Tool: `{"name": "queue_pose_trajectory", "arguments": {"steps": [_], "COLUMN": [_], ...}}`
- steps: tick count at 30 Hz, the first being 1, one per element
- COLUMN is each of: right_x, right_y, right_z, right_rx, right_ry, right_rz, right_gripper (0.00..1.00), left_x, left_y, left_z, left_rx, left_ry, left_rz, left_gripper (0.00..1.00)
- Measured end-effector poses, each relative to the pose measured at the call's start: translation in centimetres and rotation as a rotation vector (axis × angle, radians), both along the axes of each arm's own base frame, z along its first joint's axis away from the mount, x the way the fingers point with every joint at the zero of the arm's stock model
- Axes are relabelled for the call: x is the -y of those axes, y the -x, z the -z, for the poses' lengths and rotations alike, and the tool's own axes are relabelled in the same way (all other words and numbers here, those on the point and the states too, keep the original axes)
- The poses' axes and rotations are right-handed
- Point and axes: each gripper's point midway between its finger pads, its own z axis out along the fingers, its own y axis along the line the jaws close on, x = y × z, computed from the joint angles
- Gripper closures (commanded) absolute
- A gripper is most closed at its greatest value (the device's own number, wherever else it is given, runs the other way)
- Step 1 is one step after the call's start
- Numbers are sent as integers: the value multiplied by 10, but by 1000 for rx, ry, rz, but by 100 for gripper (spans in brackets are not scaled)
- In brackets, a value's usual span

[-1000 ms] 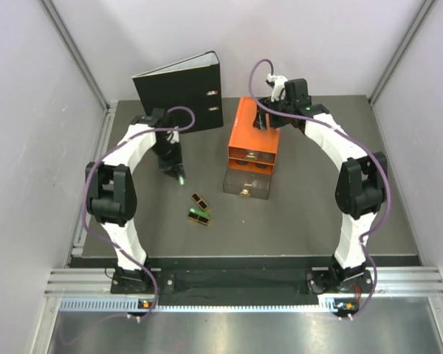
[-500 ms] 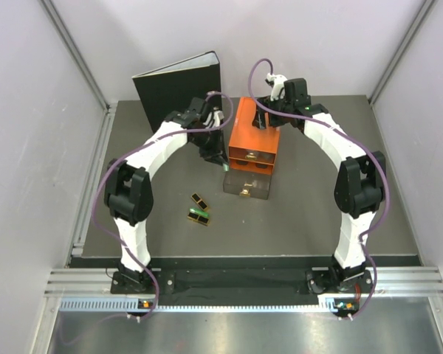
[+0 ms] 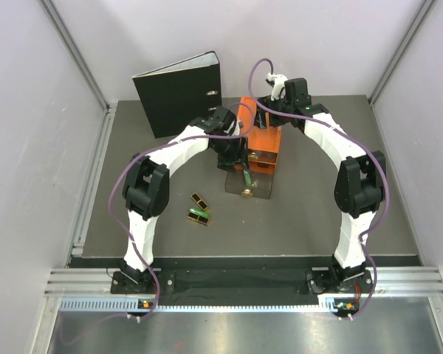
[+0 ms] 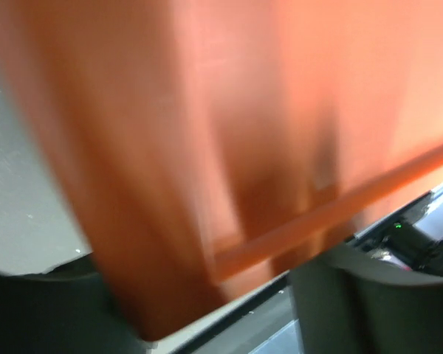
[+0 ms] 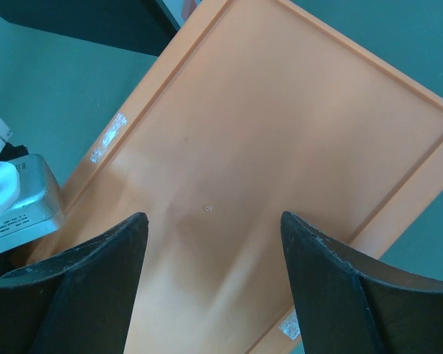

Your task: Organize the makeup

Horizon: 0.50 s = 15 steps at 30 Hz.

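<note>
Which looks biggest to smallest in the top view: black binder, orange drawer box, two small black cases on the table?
1. black binder
2. orange drawer box, partly hidden by both arms
3. farther black case and nearer black case: far smaller, look alike, so unranked.
</note>
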Motion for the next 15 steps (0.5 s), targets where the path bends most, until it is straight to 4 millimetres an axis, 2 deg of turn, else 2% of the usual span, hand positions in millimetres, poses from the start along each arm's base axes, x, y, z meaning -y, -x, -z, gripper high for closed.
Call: {"name": "queue_pose_trajectory", "arguments": {"steps": [7,11,12,13,15], "right_x": [0,0,-1,-1,-3], "right_y": [0,0,1,1,1], "right_z": [0,0,0,0,-1], "right_rx": [0,0,-1,-1,1], "right_ry": [0,-2,-3,-4,-12], "right_rz": [-2,-4,-6,-9,-18], "right_gripper": [27,22,19,1,0], "left_x": [-5,-14,-16,-19,-27], "left_y": [-6,-10,-11,-11,-11], "left_z": [1,-16,-21,-29,-45], "left_rx": [45,100,113,131,173], "left_ry": [-41,-57,-59,-59,-60], "left_rz": [-4,-17,-21,-25,-33], "left_gripper": [23,22,22,22,22]}}
